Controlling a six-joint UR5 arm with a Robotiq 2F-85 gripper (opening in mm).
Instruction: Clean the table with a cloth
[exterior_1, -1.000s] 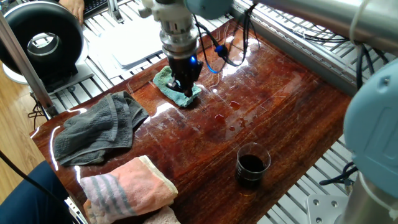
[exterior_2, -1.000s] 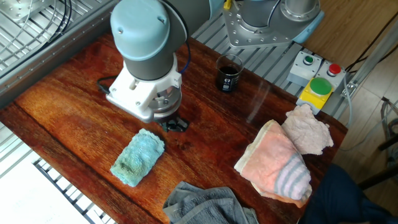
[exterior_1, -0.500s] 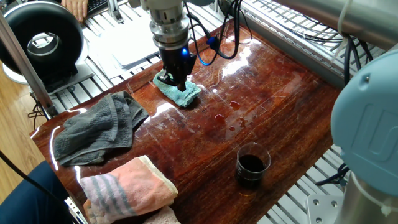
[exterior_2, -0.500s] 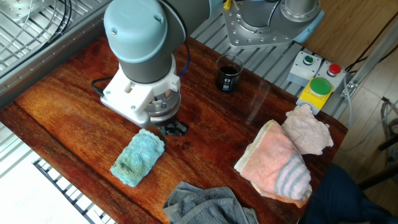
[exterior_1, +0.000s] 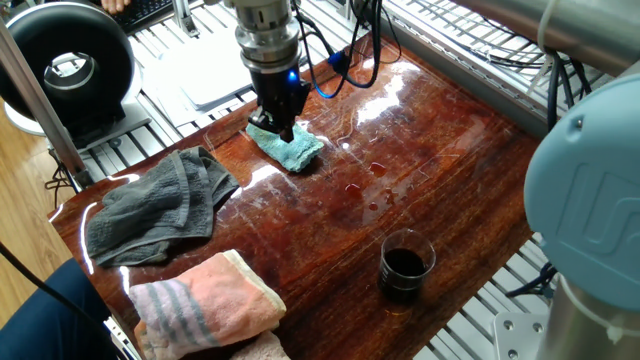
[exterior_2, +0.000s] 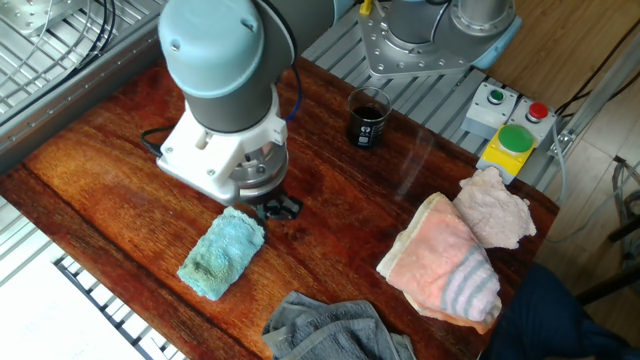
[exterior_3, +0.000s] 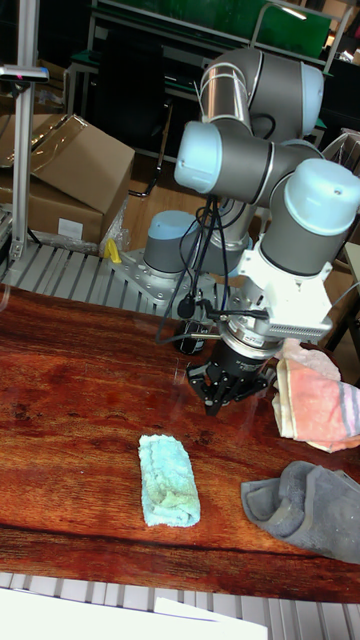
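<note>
**Gripper rises near the cloth's end**

The table (exterior_1: 470, 170) carries everything; the cloth (exterior_1: 291, 148) serves as landmark. The dark grey towel (exterior_1: 155, 205) lies near it on one side, the glass of dark liquid (exterior_1: 405, 265) well apart on the other. Over the last second the gripper (exterior_1: 281, 126) has risen a little near the cloth's end. Its fingers look parted and hold nothing. A grasp seems next; wiping has not begun.
</note>
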